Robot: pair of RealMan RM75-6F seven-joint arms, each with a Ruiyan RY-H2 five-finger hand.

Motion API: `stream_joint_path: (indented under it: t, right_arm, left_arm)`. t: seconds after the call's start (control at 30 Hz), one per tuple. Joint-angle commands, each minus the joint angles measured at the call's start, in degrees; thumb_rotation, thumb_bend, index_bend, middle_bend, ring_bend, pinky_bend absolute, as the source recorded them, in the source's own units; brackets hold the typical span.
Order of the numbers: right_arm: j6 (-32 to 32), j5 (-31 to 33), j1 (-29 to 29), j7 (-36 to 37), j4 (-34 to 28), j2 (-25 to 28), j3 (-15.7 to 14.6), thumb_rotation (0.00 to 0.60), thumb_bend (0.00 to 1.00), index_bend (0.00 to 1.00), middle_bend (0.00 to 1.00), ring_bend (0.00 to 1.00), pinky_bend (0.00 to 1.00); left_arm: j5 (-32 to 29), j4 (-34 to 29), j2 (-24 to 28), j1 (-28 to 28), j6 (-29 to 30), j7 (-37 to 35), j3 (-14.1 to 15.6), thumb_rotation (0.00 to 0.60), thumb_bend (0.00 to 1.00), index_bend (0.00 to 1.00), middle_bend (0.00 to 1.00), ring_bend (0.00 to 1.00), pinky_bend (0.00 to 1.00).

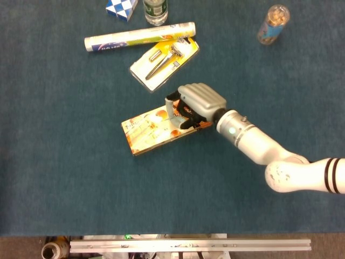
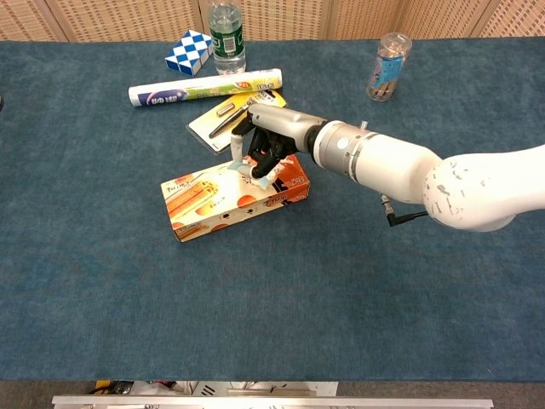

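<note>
Your right hand (image 1: 195, 103) sits over right end of orange box (image 1: 153, 128), fingers curled down; firm hold unclear; razor pack (image 1: 164, 59) just behind.

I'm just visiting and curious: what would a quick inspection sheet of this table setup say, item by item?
Surface: dark blue carpet-like cloth covering the table.
Job's thing: unclear; can't tell whether the right hand holds anything.
Clutter: flat orange cardboard box; white-and-yellow roll; carded razor pack; blue-white cube puzzle; green-label plastic bottle; clear canister.
Hands: right hand over the box's right end, fingers curled down, firm hold unclear; left hand not seen.
Cables: black lead under the right forearm.
Surroundings: wicker panel behind; metal rail at the near edge.
</note>
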Motion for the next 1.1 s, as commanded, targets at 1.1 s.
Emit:
stream_joint_path:
  t: [1.1]
  right_arm:
    - [8.52,4.49,1.75,4.36,-1.86,-0.24,0.91,0.600,0.32,0.39,0.93,1.00,1.00]
  left_arm:
    - [1.19,0.34,1.09,-0.65,-0.09,-0.52,-0.51,0.600,0.12,0.01,0.08,0.11,0.05]
